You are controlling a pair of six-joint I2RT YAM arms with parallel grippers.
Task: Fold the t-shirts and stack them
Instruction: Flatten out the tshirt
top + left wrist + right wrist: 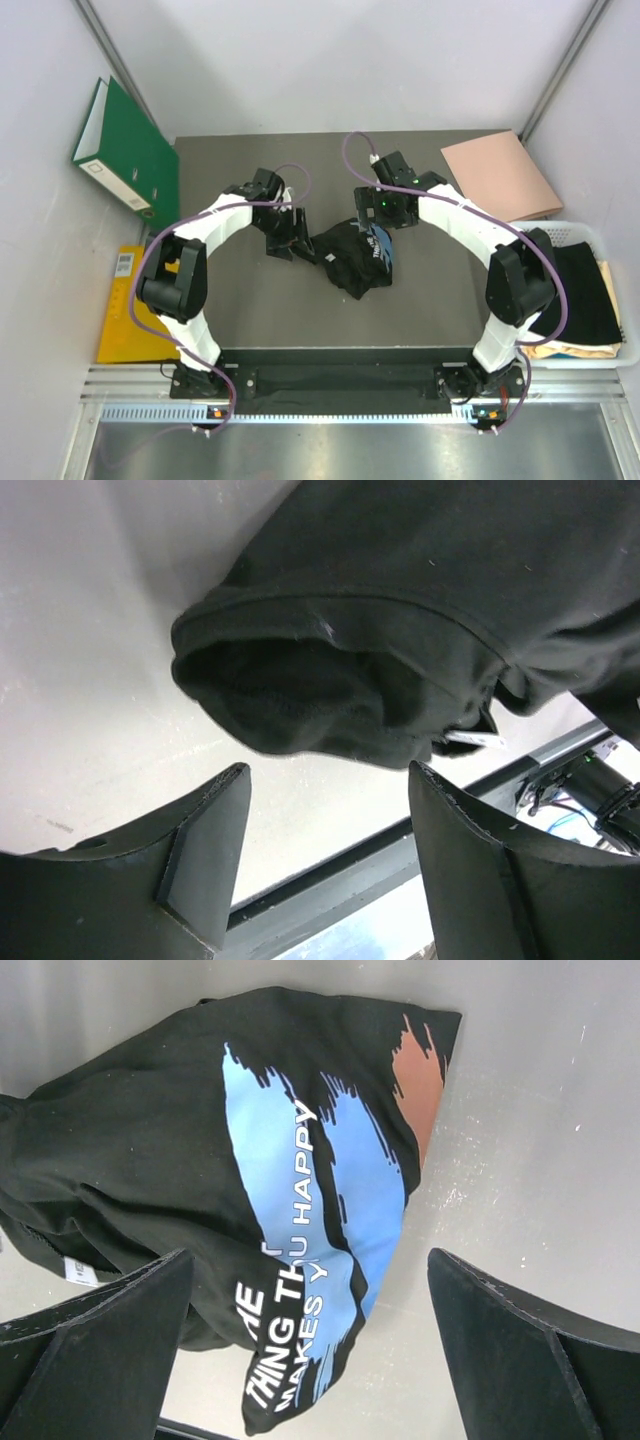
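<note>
As you look down from the top camera, the black t-shirt [350,262] lies in a crumpled heap at the middle of the dark table [260,310], its blue print [383,250] on the right side. Your left gripper [283,245] sits just beside the heap's left edge, and your right gripper [378,222] hangs over its upper right. At the right edge, a white basket [575,228] holds more black cloth [580,290] with cream-yellow cloth [575,350] under it. A pink folder [500,175] lies in the upper right corner and a green binder [125,155] leans at the upper left.

Over to your left wrist: the left gripper [328,770] has its fingers apart with nothing between them, closing. A sleeve opening [290,700] of the black t-shirt [450,580] bulges just above the fingertips, filling the upper right of the frame, with a small white tag [475,738] poking out at its lower edge.

Now your right wrist: the right gripper [310,1255] stands wide and released, one finger in each lower corner. The black t-shirt [130,1140] lies bunched across the upper left and centre, print up, with blue strokes [290,1160], a rust patch [418,1070] and white lettering that includes "HAPPY". The fingers are clear of the cloth.
</note>
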